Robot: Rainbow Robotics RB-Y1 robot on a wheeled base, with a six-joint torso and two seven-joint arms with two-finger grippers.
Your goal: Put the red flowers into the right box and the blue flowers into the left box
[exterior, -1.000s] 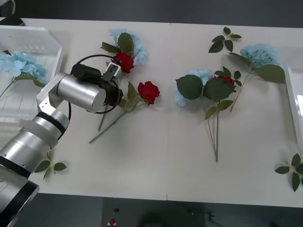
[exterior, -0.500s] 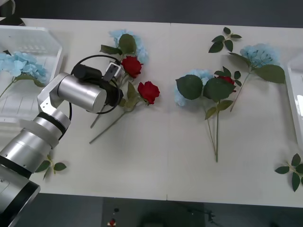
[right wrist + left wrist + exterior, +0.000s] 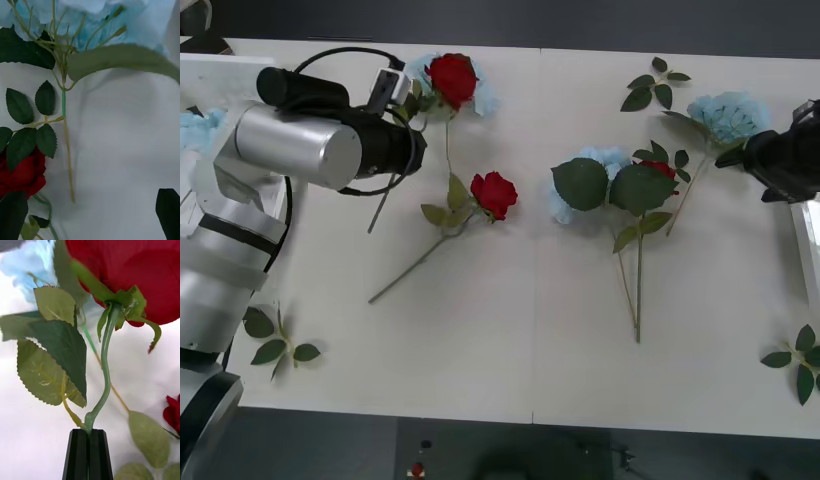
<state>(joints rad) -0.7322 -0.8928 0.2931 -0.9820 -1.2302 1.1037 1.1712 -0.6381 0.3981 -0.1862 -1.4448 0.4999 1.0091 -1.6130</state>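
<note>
The held red rose (image 3: 452, 78) is pinched by its stem in the left gripper (image 3: 89, 444), whose black jaws are clenched tight on it just below the leaves; the bloom sits over a pale blue hydrangea (image 3: 478, 92) near the far edge of the desk (image 3: 510, 350). Half a second ago this rose was lower and nearer the second red rose (image 3: 495, 192); now it has been lifted up and away, its stem hanging free of the surface, and the left arm has swung back toward the left box (image 3: 210, 72). The second rose has stayed where it was, its long stem slanting toward the near-left.

The right gripper (image 3: 780, 160) has come into the front view since then, at the right side beside the far-right hydrangea (image 3: 728, 115); its jaws are wide open. Its wrist view looks down on that hydrangea's stem (image 3: 66, 138).

The desk is white, with a seam running down its middle. At centre-right lie another blue hydrangea (image 3: 605, 160) and a third red rose (image 3: 660, 170), partly hidden under large dark leaves. Loose leaf sprigs (image 3: 658, 84) lie at the far right, near right and near left. The right box (image 3: 802, 240) shows as a white rim at the right edge.
</note>
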